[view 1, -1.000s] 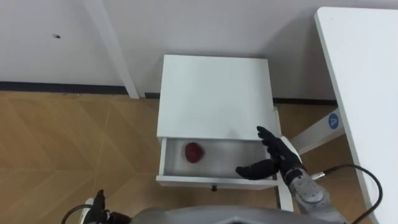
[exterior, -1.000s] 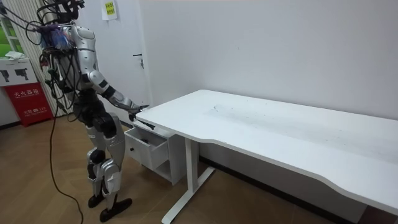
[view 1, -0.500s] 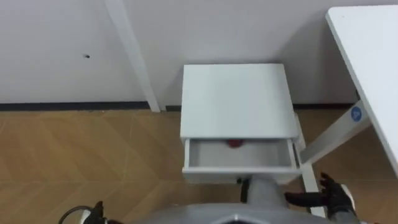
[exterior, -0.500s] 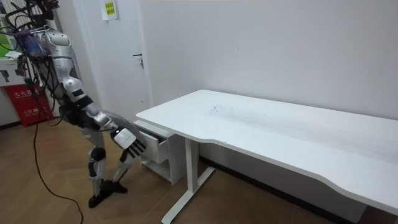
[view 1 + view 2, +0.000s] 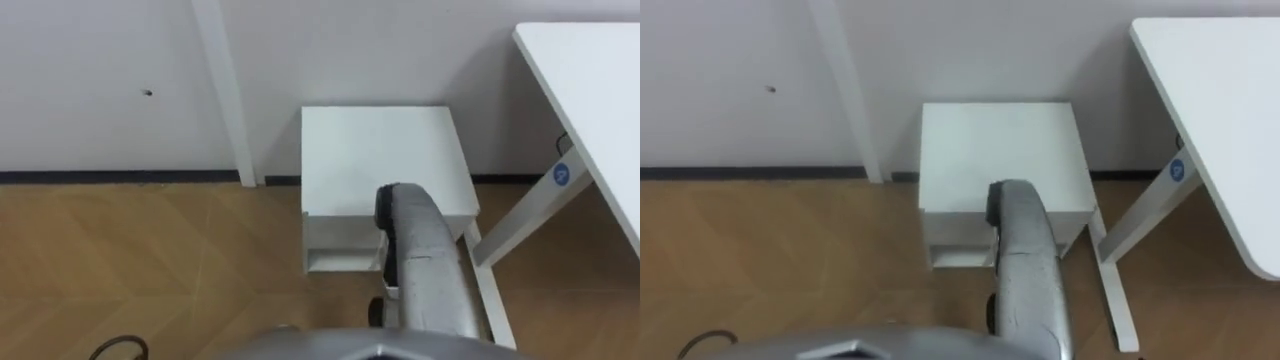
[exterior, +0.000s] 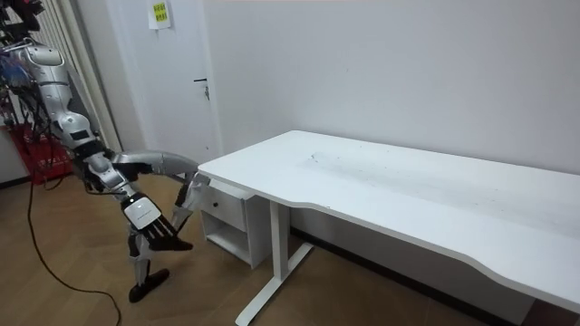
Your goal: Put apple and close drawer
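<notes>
Leaning back on one leg, the robot holds its raised knee at the drawer point(image 5: 342, 232), which sits pushed into the white cabinet point(image 5: 385, 150) by the wall point(image 5: 100, 60) at the end of the bench point(image 6: 381, 177). Its right hand point(image 6: 143, 215) hangs released above the wood floor point(image 5: 150, 260). Where the apple lies cannot be told.

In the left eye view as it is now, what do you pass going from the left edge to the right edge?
Small dark mark on the wall → white upright post → white drawer cabinet → slanted white desk leg with a round blue sticker → white desk top.
</notes>
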Robot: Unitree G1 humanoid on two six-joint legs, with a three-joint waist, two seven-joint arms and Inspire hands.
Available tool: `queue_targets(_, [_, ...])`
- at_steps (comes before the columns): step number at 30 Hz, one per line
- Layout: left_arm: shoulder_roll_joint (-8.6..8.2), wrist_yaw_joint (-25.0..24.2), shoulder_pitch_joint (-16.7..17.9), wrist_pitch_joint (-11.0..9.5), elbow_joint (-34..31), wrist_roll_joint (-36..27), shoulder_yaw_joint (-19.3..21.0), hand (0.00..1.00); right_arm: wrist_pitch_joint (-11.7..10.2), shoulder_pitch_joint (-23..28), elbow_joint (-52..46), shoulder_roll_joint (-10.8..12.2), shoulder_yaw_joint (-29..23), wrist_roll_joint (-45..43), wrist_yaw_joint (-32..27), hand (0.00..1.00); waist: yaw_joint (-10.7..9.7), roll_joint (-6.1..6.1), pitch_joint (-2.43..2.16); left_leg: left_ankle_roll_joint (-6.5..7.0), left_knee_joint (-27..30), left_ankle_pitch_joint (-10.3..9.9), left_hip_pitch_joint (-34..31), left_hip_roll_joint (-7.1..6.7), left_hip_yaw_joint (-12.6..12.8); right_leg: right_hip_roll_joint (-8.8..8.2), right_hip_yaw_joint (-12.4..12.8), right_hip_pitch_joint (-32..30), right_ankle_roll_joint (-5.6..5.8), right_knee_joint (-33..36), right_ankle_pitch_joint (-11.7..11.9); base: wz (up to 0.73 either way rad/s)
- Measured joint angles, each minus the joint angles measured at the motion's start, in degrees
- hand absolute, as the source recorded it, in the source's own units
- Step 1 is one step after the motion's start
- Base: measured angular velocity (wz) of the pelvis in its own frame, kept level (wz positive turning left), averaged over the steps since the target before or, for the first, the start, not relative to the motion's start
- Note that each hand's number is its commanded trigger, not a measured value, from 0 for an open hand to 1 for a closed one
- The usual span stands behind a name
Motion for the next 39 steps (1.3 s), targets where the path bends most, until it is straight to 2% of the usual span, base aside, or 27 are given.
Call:
queue_targets(1, [-0.03, 0.02, 0.13, -0.04, -0.01, 0.02, 0.45, 0.00, 0.32, -0.05, 0.11, 0.00, 0.02, 0.32, 0.03, 0.00, -0.14, -0.29, -0.06, -1.01, -0.74, 0.19, 0.30, -0.69, 0.08, -0.44, 0.34, 2.68, 0.36, -2.31, 0.21, -0.03])
queue_targets(2, [-0.19, 0.21, 0.54, -0.22, 0.01, 0.02, 0.75, 0.00, 1.24, -0.12, 0.04, 0.00, -0.01, 0.33, 0.07, 0.00, -0.11, -0.82, -0.03, -3.70, -3.44, 1.14, 1.49, -2.06, 0.34, -0.56, 0.85, 7.89, 0.48, -8.55, 0.32, -0.03])
queue_targets(3, [-0.27, 0.41, 1.44, -0.51, -0.06, 0.02, 0.66, 0.00, 2.24, -0.14, -0.11, 0.28, -0.04, 0.27, 0.01, 0.00, -0.28, -2.57, -0.53, -11.14, -6.42, 2.26, 3.16, -3.90, 0.20, -1.62, 1.41, 13.64, 0.45, -16.71, 0.37, 0.06])
queue_targets(4, [0.20, 0.60, 1.41, -0.64, -0.48, -0.03, 0.48, 0.00, 2.41, -0.10, -0.15, 0.79, -0.25, 0.19, 0.00, 0.00, -0.31, -3.86, -0.55, -10.23, -3.68, 1.33, 2.37, -4.02, -0.07, -2.73, 1.38, 16.17, 0.88, -20.77, 0.26, 0.34])
queue_targets(5, [1.71, 1.33, 0.65, -1.24, -2.10, 0.02, 0.44, 0.00, 3.11, 0.07, 0.03, 1.88, -1.89, -0.16, 0.16, 0.00, 0.04, -4.74, 0.02, -5.91, 4.54, -3.32, -1.95, -0.69, -2.17, -3.35, 1.55, 18.85, 2.59, -26.61, -0.78, 0.26])
queue_targets(6, [2.32, 1.96, -0.11, -1.83, -3.12, 0.03, 0.66, 0.00, 4.03, -0.48, 0.09, 2.06, -3.10, -0.26, 0.23, 0.00, 1.61, -4.69, 0.81, -2.79, 8.00, -6.17, -4.16, -1.96, -1.83, -2.97, 2.75, 22.88, 4.41, -34.49, -2.20, 0.00])
queue_targets(7, [2.25, 2.17, 0.48, -1.70, -2.97, 0.00, 0.70, 0.00, 4.32, -0.52, 0.05, 2.07, -3.51, -0.33, 0.34, 0.00, 2.03, -5.38, 0.58, -3.57, 7.82, -6.65, -3.79, -2.22, -1.32, -3.00, 2.21, 25.80, 4.70, -39.34, -2.94, -0.23])
queue_targets(8, [1.54, 2.45, 1.27, -1.59, -2.97, -0.04, 0.90, 0.00, 4.28, -0.19, -0.51, 2.04, -4.61, -0.28, 0.37, 0.00, 2.02, -6.34, 0.75, -4.36, 5.44, -6.38, -2.17, -2.26, -1.25, -2.21, 0.20, 32.14, 4.94, -48.41, -4.72, -0.33])
queue_targets(9, [1.12, 2.71, 1.24, -1.67, -3.00, -0.05, 0.72, 0.00, 4.29, -0.21, -0.60, 2.05, -4.65, 0.11, 0.31, 0.00, 3.45, -6.32, 0.30, -5.56, 0.90, -4.51, -0.09, -2.31, 0.35, -0.94, -0.89, 36.33, 4.83, -56.17, -6.54, -0.36])
queue_targets(10, [0.95, 2.90, 1.25, -1.73, -3.01, -0.02, 0.59, 0.00, 4.29, -0.45, -0.63, 1.98, -4.55, 0.28, 0.19, 0.00, 4.24, -6.76, 0.18, -5.66, -1.47, -3.48, 0.71, -2.34, 0.97, -0.03, -0.91, 37.81, 4.43, -59.94, -7.05, -0.57])
queue_targets(11, [0.79, 3.48, 1.31, -1.72, -3.04, 0.06, 0.60, 0.00, 4.24, -1.46, -0.66, 2.03, -4.53, 0.26, 0.06, 0.00, 4.81, -7.15, -0.30, -5.50, -5.53, -1.42, 1.80, -2.37, 1.53, 1.80, -0.70, 40.71, 4.12, -67.69, -7.21, -0.54])
queue_targets(12, [0.80, 4.10, 1.22, -1.71, -3.03, 0.06, 0.60, 0.00, 3.84, -2.25, -0.67, 2.10, -4.45, 0.33, 0.09, 0.00, 4.82, -8.13, -0.52, -5.13, -8.29, 0.35, 2.47, -2.35, 1.85, 2.96, -0.66, 43.62, 3.22, -75.13, -7.05, -0.48])
queue_targets(13, [0.88, 4.13, 1.30, -1.70, -3.12, -0.02, 0.66, 0.00, 3.51, -2.74, -0.79, 2.15, -4.46, 0.39, 0.11, 0.00, 4.88, -8.19, -0.51, -5.16, -9.41, 0.90, 2.72, -2.31, 2.04, 3.18, -0.89, 44.90, 2.87, -78.51, -6.77, -0.41])
queue_targets(15, [0.86, 4.00, 1.80, -1.89, -3.32, 0.02, 1.75, 0.00, 2.04, -4.09, -1.57, 2.29, -4.51, 0.63, 0.52, 0.00, 4.79, -9.03, -0.74, -4.23, -12.34, 2.10, 4.79, -1.92, 1.67, 4.74, -2.63, 49.66, 1.93, -86.01, -5.98, -0.22])
queue_targets(19, [0.58, 3.78, 1.08, -4.27, -3.88, 0.07, 1.91, 0.00, 0.46, -4.49, -1.58, 2.30, -4.64, 0.23, 1.58, 0.00, 4.44, -9.42, -0.75, -4.65, -15.73, 2.56, 8.87, -1.44, -0.63, 5.69, -2.90, 53.47, 1.57, -88.58, -6.15, 0.09])
queue_targets(20, [0.16, 3.80, 1.07, -4.88, -4.71, 0.15, 1.90, 0.00, 0.46, -4.48, -1.80, 2.40, -4.55, 0.24, 1.62, 0.00, 4.61, -9.45, -0.79, -4.97, -17.12, 3.26, 9.91, -1.43, -1.73, 5.89, -3.46, 53.30, 1.54, -88.18, -6.13, 0.04])
queue_targets(21, [-0.36, 3.81, 1.07, -5.20, -5.32, 0.30, 1.90, 0.00, 0.44, -4.44, -1.90, 2.56, -4.49, 0.50, 1.67, 0.00, 4.78, -9.21, -0.61, -5.00, -18.97, 4.10, 11.42, -1.19, -4.81, 6.41, -4.58, 51.41, 0.88, -84.58, -6.27, -0.06])
queue_targets(22, [-0.67, 3.84, 1.12, -5.38, -5.27, 0.48, 2.01, 0.00, 0.45, -4.40, -1.96, 2.73, -4.47, 0.63, 1.71, 0.00, 5.23, -8.87, -0.25, -5.03, -19.79, 4.17, 12.13, -0.45, -7.79, 7.57, -4.69, 49.74, -0.38, -82.92, -7.41, -0.44])
queue_targets(23, [-0.73, 3.90, 0.95, -5.51, -5.21, 1.36, 3.41, 0.00, 0.36, -4.83, -2.47, 3.59, -4.28, 0.81, 1.71, 0.00, 5.83, -7.70, -0.51, -5.13, -19.83, 4.14, 11.97, 1.08, -9.44, 11.11, -2.69, 46.46, -4.14, -87.91, -6.54, -0.67])
queue_targets(24, [-0.42, 3.94, 1.56, -5.49, -4.58, 1.68, 4.99, 0.00, 0.19, -4.64, -3.80, 4.48, -3.06, 1.19, 1.66, 0.00, 5.96, -8.45, -0.06, -7.33, -18.22, 3.51, 11.50, 1.73, -9.47, 12.50, -2.90, 43.90, -6.06, -93.24, 3.57, -0.43])
queue_targets(25, [-0.71, 4.04, 1.25, -5.49, -3.26, 2.21, 5.56, 0.00, 0.16, -3.80, -4.01, 4.62, -2.55, 1.31, 1.59, 0.00, 4.93, -7.50, -0.01, -9.50, -17.81, 2.87, 11.23, 2.58, -9.66, 12.74, -4.69, 45.36, -6.39, -93.71, 4.07, 0.25])
queue_targets(26, [-0.91, 4.05, 0.91, -5.64, -1.82, 2.40, 5.47, 0.00, 0.46, -2.74, -4.00, 4.68, -2.32, 1.41, 1.56, 0.00, 3.46, -8.14, -0.54, -10.92, -19.28, 2.83, 11.48, 3.42, -7.38, 12.68, -5.59, 47.19, -6.49, -95.14, 4.18, 0.71])
queue_targets(28, [-1.17, 4.05, 0.94, -6.22, -1.68, 2.37, 5.33, 0.00, 0.69, -1.19, -3.16, 4.84, -2.33, 1.26, 1.88, 0.00, 3.25, -8.41, -0.27, -11.74, -22.65, 3.72, 10.68, 4.26, -4.72, 12.46, -3.82, 48.24, -6.48, -95.67, 4.17, 0.45])
queue_targets(29, [-1.13, 4.10, 1.11, -6.10, -1.55, 2.57, 5.38, 0.00, 0.88, -1.22, -2.65, 4.85, -2.33, 1.11, 2.24, 0.00, 3.38, -8.51, -0.11, -10.65, -23.35, 6.61, 9.04, 4.72, -3.45, 12.31, -3.48, 48.53, -6.44, -95.67, 4.15, 0.00])
queue_targets(30, [-1.18, 4.16, 1.53, -5.93, -0.98, 2.76, 5.67, 0.00, 0.90, -1.42, -1.62, 4.76, -2.49, 0.96, 2.82, 0.00, 4.20, -8.30, -0.43, -10.56, -23.35, 7.51, 9.31, 4.67, -1.99, 12.17, -3.54, 48.72, -6.39, -95.72, 4.11, -0.07])
queue_targets(37, [-1.56, 2.32, 1.48, -5.16, -0.11, 2.68, 5.96, 0.00, 0.99, -3.17, 0.66, 4.69, -2.52, 2.37, 8.67, 0.00, 4.84, -7.83, -0.30, -9.59, -23.44, 7.65, 10.31, 3.12, -2.01, 10.88, -3.94, 50.35, -5.07, -96.38, 3.19, 0.04])
queue_targets(39, [-1.64, 2.10, 1.62, -5.16, 0.03, 2.77, 5.97, 0.00, 1.44, -3.64, 0.85, 4.71, -2.53, 2.63, 10.34, 0.00, 4.82, -7.39, -0.52, -9.42, -23.32, 7.57, 10.29, 2.87, -1.99, 10.68, -3.75, 50.37, -4.94, -96.30, 2.92, 0.00])
